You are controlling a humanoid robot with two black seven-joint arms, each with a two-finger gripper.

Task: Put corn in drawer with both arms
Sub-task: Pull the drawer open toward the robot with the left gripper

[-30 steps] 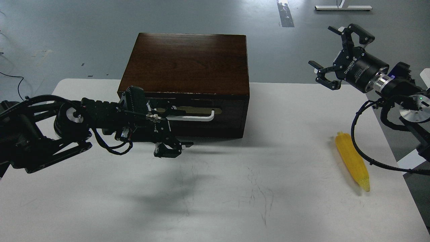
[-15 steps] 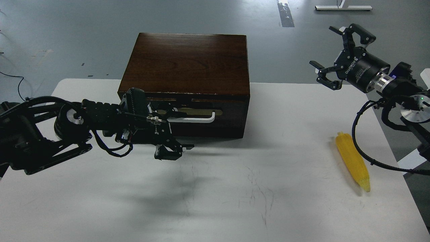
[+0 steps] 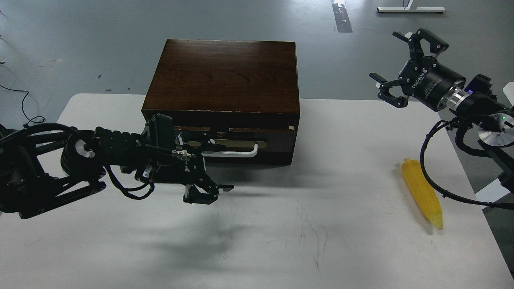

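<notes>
The dark brown box (image 3: 223,74) stands at the back of the white table (image 3: 281,241). Its drawer (image 3: 273,140) is out a little, and a small pale spot (image 3: 192,129) shows at its top right corner. My left gripper (image 3: 207,168) is open at the left end of the white bar handle (image 3: 237,152), with one finger (image 3: 202,143) hooked at the handle and the other finger (image 3: 209,193) below, above the table. The yellow corn (image 3: 421,192) lies on the table at the right. My right gripper (image 3: 387,64) is open and empty, raised behind the corn.
A black cable (image 3: 431,176) of my right arm loops close beside the corn. The table's right edge is just past the corn. The grey floor lies beyond the table's far edge.
My left gripper has drawn back toward me, and the drawer has come out slightly, showing a small pale spot at its top right corner. The right arm and the corn have not moved.
</notes>
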